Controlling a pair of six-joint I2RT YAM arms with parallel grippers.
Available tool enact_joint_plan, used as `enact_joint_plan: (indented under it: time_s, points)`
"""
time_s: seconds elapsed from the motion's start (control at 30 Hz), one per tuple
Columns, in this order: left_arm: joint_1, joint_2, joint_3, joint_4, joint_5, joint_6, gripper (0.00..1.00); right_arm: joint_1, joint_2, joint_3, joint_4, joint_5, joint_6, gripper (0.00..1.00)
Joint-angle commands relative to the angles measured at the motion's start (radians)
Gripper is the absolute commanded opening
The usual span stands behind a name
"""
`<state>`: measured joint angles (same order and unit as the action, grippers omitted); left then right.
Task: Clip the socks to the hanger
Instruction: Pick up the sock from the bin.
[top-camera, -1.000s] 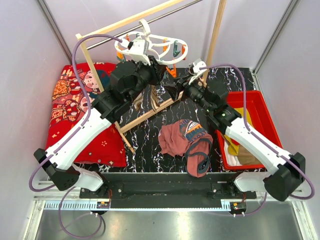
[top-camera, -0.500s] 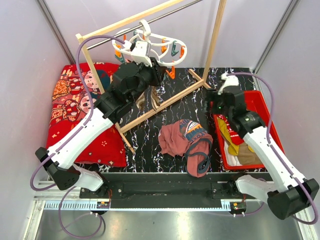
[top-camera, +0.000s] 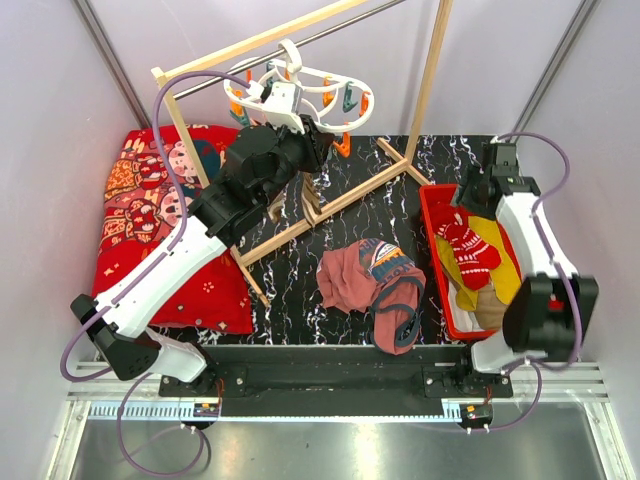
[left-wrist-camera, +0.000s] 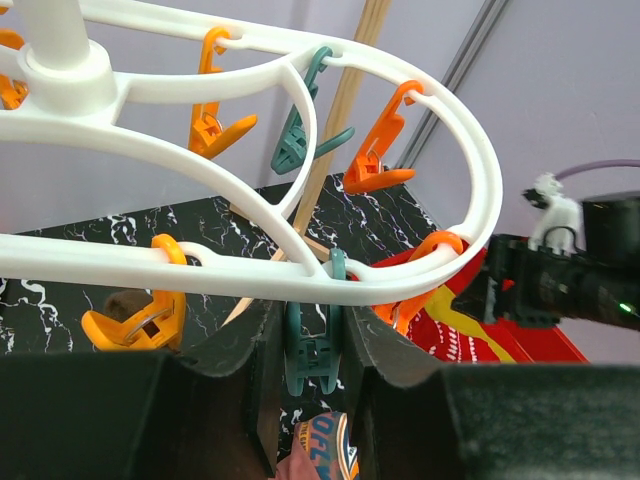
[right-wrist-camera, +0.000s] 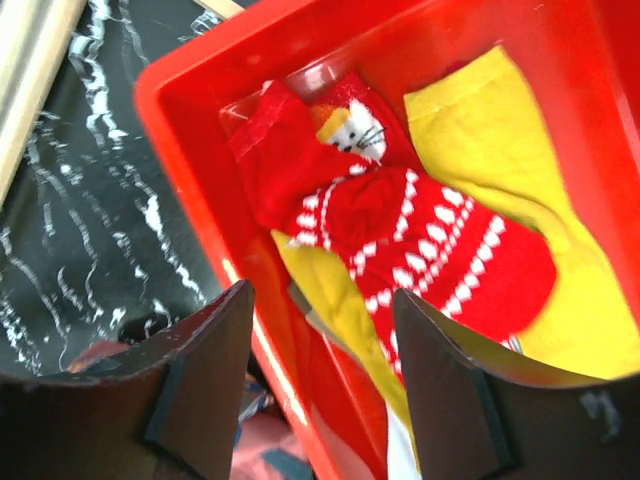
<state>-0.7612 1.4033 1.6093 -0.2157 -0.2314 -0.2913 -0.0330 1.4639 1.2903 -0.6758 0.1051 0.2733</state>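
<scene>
The white oval hanger (top-camera: 318, 92) hangs from the rack's rail, with orange and teal pegs under its rings (left-wrist-camera: 420, 90). My left gripper (left-wrist-camera: 312, 352) is up under its near ring, shut on a teal peg (left-wrist-camera: 315, 345) whose sides its fingers press. In the top view that gripper (top-camera: 312, 138) sits just below the hanger. My right gripper (right-wrist-camera: 322, 292) hovers open over the red bin (right-wrist-camera: 190, 120), nothing between its fingers. In the bin lie socks: a red one with white pattern (right-wrist-camera: 430, 250) (top-camera: 470, 250) on top of a mustard yellow one (right-wrist-camera: 490, 130) (top-camera: 507, 278).
A rust-maroon garment with blue print (top-camera: 375, 285) lies mid-table, left of the red bin (top-camera: 430, 215). The wooden rack's base bars (top-camera: 345, 200) cross the table under the hanger, and its pole (top-camera: 430, 70) rises at the back. A red cartoon cushion (top-camera: 160, 210) lies at the left.
My right arm has swung away from the hanger to the right and now points down over the red bin. The left gripper has stayed at the hanger on the peg.
</scene>
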Motion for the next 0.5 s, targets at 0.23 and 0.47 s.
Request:
enact_joint_plan:
  time_s: [0.23, 0.47]
  points:
    - [-0.001, -0.018, -0.003, 0.042, 0.014, 0.015, 0.0, -0.084, 0.375, 0.152, 0.088, -0.206, -0.03, 0.62]
    - [-0.001, -0.013, -0.003, 0.032, 0.012, 0.017, 0.0, -0.123, 0.444, 0.041, 0.15, -0.19, 0.027, 0.57]
